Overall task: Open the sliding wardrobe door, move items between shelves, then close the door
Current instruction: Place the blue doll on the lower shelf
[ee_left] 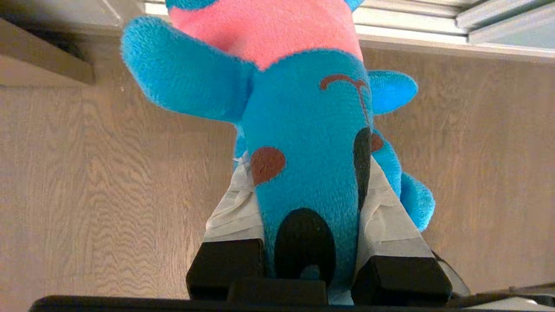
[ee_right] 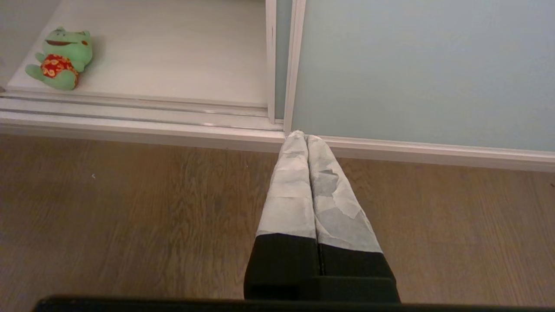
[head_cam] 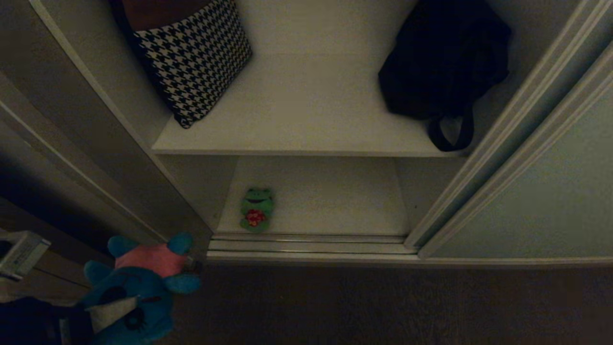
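The left pincer (ee_left: pixel 310 203) grips the blue plush toy (ee_left: pixel 303 143) by its head, one white-wrapped finger (ee_left: pixel 236 208) pressed on each side of the face; in the head view the toy (head_cam: pixel 141 282) hangs at the lower left of the frame, over the wooden floor (head_cam: pixel 383 306) and just outside the wardrobe's bottom corner. The right pincer (ee_right: pixel 307 141) has its two wrapped fingers pressed together with nothing between them, low over the floor near the foot of the sliding wardrobe door (ee_right: pixel 412 69). That door (head_cam: pixel 541 191) stands pushed to the right of the frame, leaving the wardrobe open. On the lower shelf (head_cam: pixel 335 201), at centre left, the green frog (head_cam: pixel 257 209) sits near the front edge, just behind the silvery rails (head_cam: pixel 306 244). The upper shelf (head_cam: pixel 311 96) carries a houndstooth cushion (head_cam: pixel 191 57) at upper left and a black bag (head_cam: pixel 440 67) at upper right.
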